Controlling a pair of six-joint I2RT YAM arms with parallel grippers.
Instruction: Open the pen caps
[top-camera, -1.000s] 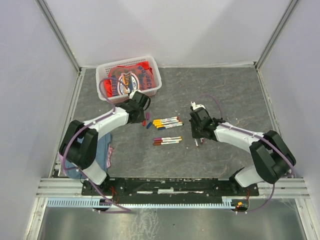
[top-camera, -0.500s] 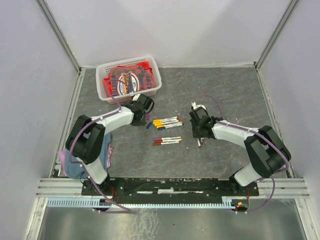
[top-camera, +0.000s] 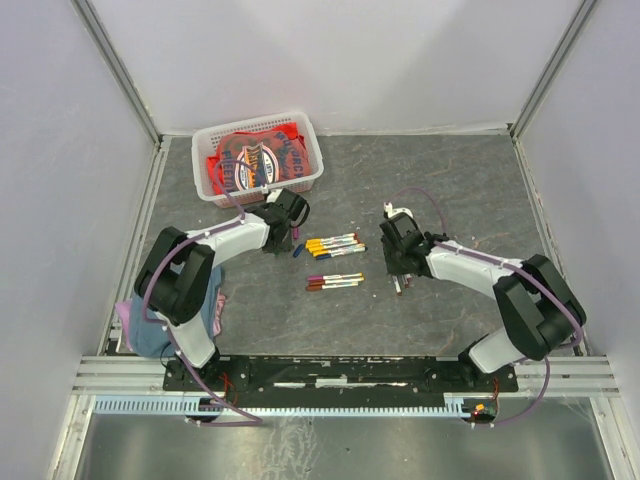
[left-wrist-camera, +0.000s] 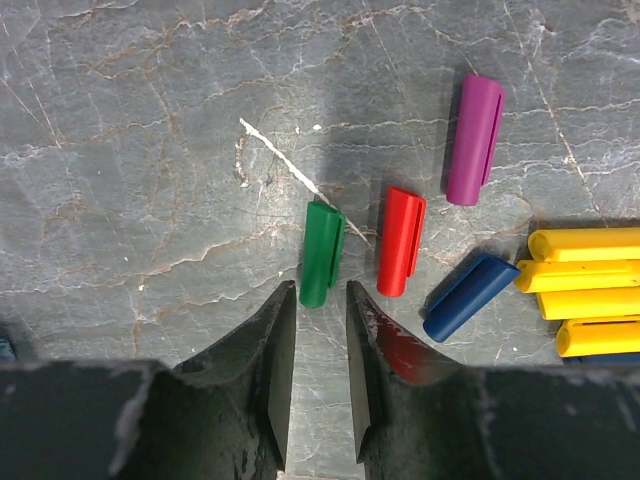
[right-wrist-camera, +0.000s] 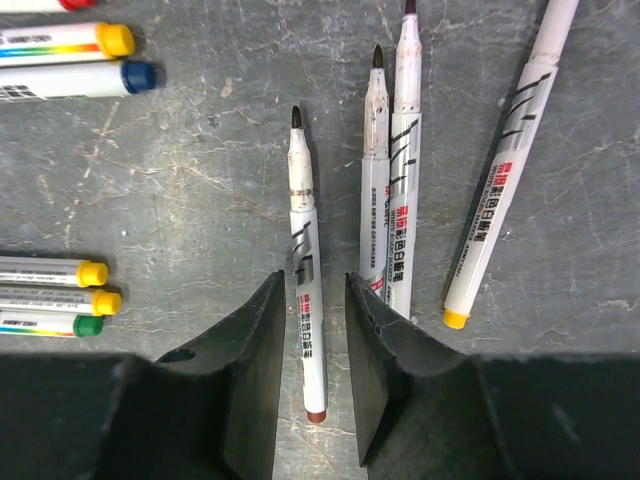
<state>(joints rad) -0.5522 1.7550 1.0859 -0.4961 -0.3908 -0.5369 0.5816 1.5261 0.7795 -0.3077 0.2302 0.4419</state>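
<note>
White walls (top-camera: 350, 60) close in a grey, veined stone counter (top-camera: 470, 190). Only the overhead view takes in the white basket (top-camera: 316, 160) at the back left, with a red cloth (top-camera: 255, 160) in it, and the bluish cloth (top-camera: 207, 300) bunched by the left arm's base. From up there the loose caps are mere specks beside the left fingers (top-camera: 292, 238), partly hidden under that wrist.

The left wrist view lays them out plainly. A green cap (left-wrist-camera: 321, 253), a red cap (left-wrist-camera: 402, 241), a purple cap (left-wrist-camera: 475, 139) farther off and a slanting blue cap (left-wrist-camera: 470, 297) lie flat on the stone, apart from one another. Each is a short plastic tube with a clip down its side. The left fingers are parted a little, with bare stone between them and the green cap's near end right at their tips. At that view's right edge yellow caps (left-wrist-camera: 590, 290) sit on their pens, just beside the blue cap.

In the middle lie capped pens (top-camera: 335, 245) in two small groups. The right fingers (right-wrist-camera: 268, 320) stand spread, and an uncapped pen (right-wrist-camera: 303, 250) lies loose in the gap, tip pointing away. Three more bare pens (right-wrist-camera: 405, 170) lie to its right.
</note>
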